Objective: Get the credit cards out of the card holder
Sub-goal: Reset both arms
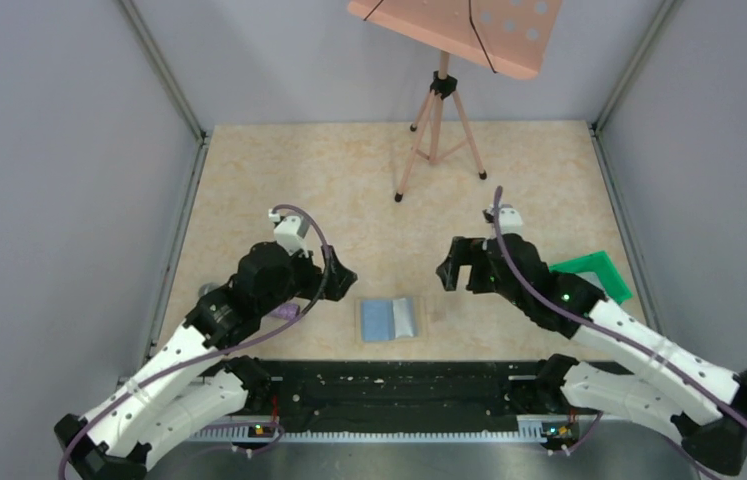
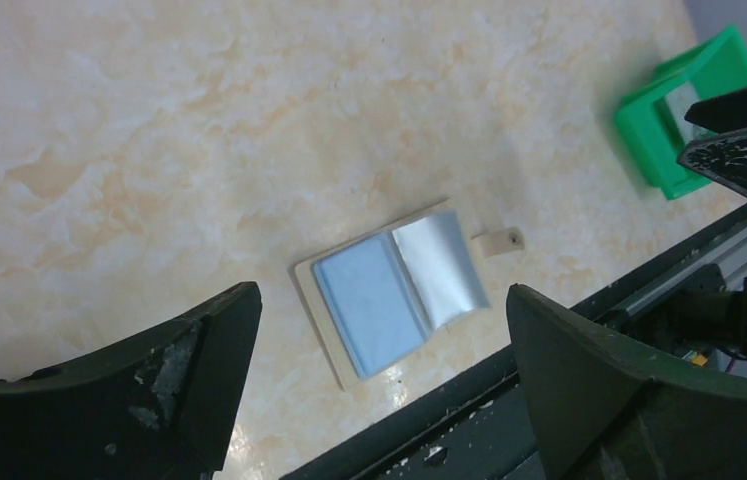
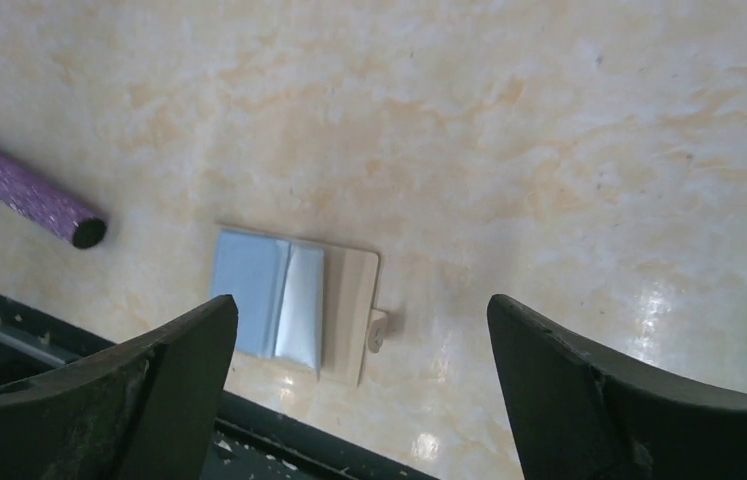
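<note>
Top view: the holder (image 1: 390,319) lies open and flat at 6 o'clock on the table (image 1: 349,180), close to the near edge. Its left panel shows blue. A silver card (image 1: 406,317) covers the right panel (whether more lie under it I cannot tell). The left gripper (image 1: 337,283) hangs at the holder's 10 o'clock and the right gripper (image 1: 452,272) at its 2 o'clock, both apart from it. A purple mic (image 1: 287,312) lies at the holder's 9 o'clock, partly under the left arm. A green tray (image 1: 594,272) sits at the table's 3 o'clock and a stand (image 1: 436,120) at 12 o'clock.

Left wrist: the fingers (image 2: 179,390) are spread wide and hold nothing. The holder shows on the table in the gap between them, with the card on its 2 o'clock half. A pale tab (image 2: 499,241) juts from the holder's 3 o'clock edge.

Right wrist: these fingers (image 3: 589,400) are also spread wide and empty. The holder shows between them toward 7 o'clock, and the mic lies at 9 o'clock.
</note>
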Available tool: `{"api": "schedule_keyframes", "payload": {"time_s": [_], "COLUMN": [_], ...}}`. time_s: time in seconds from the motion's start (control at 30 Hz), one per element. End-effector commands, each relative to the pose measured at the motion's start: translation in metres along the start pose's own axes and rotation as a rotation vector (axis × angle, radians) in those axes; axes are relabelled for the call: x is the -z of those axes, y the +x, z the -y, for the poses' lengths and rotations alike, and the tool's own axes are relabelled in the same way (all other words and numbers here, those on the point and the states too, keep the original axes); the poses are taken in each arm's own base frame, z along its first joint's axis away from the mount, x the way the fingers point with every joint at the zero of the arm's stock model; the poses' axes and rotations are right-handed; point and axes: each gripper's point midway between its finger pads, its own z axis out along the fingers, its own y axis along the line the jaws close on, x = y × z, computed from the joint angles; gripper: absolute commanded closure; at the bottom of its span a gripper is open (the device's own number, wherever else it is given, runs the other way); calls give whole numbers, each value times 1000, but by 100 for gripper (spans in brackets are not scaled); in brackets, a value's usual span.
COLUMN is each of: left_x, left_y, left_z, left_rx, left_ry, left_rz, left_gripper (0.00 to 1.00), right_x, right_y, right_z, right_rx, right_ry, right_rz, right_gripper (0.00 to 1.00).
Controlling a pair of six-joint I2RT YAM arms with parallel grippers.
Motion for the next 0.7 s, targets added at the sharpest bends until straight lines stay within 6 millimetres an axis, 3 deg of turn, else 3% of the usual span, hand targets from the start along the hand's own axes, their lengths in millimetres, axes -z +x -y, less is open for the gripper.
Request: {"api": "schedule_keyframes", "payload": {"time_s": [0.0, 0.1, 0.3, 0.67], "left_x": [20, 26, 31, 37], "left_y": [-45, -49, -51, -52], "left_z": [15, 12, 7, 6], "left_rx": [-3, 5, 11, 3], "left_ry": [54, 56, 42, 37], "left_rz": [204, 255, 285, 303], "left_gripper": [1, 1, 1, 1], "right_x": [41, 60, 84, 82], "right_y": [-39, -51, -69, -70], "right_z": [20, 27, 19, 8], "right_rx": [9, -25, -71, -87], "right_ry": [58, 65, -18, -67], "right_rz": [187, 257, 345, 340], "right_gripper": [1, 1, 1, 1]}}
